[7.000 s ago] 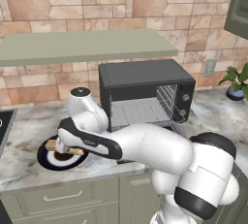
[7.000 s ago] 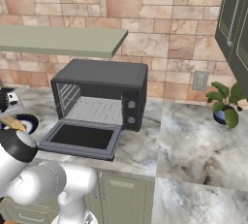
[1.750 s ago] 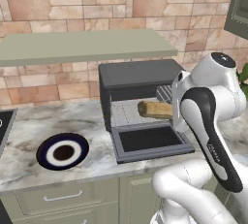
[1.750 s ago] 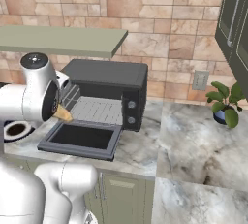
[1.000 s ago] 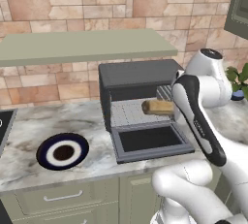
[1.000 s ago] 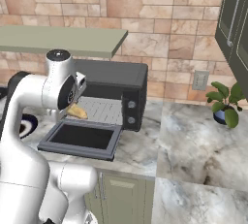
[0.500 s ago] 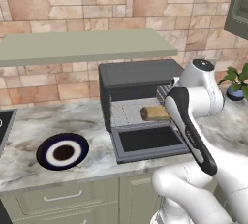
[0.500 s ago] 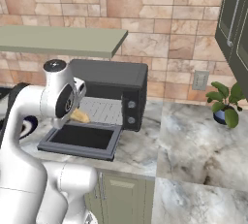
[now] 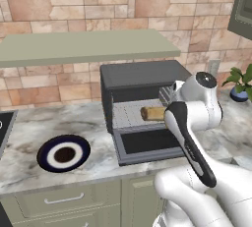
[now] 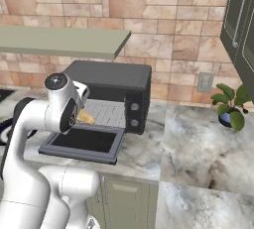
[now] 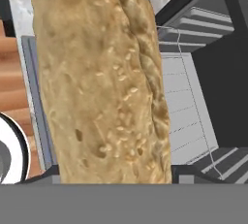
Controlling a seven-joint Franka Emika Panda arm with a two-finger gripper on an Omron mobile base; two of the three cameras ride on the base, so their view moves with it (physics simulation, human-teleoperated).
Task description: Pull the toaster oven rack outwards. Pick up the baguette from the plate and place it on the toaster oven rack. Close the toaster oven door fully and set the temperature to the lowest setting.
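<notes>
The baguette (image 9: 152, 113) (image 10: 86, 117) (image 11: 101, 87) hangs lengthwise in my gripper (image 10: 78, 116), which is shut on it, just above the front of the toaster oven rack (image 9: 127, 116) (image 10: 107, 110) (image 11: 182, 106). The toaster oven (image 9: 142, 74) (image 10: 112, 80) stands open, with the toaster oven door (image 9: 147, 142) (image 10: 84, 142) folded down flat over the counter. My fingertips are hidden behind the loaf in the hand view. The plate (image 9: 64, 153) (image 11: 8, 146) lies bare on the counter left of the oven.
Two round knobs (image 10: 132, 114) sit on the oven's right panel. A long shelf (image 9: 88, 46) runs above the oven. A potted plant (image 10: 229, 105) and a wall outlet (image 10: 205, 82) are to the right. A cooktop corner (image 9: 4, 123) shows at far left.
The arm has carried the baguette from the plate over to the oven mouth, up to the rack's level. Plate, oven and door have not moved.
</notes>
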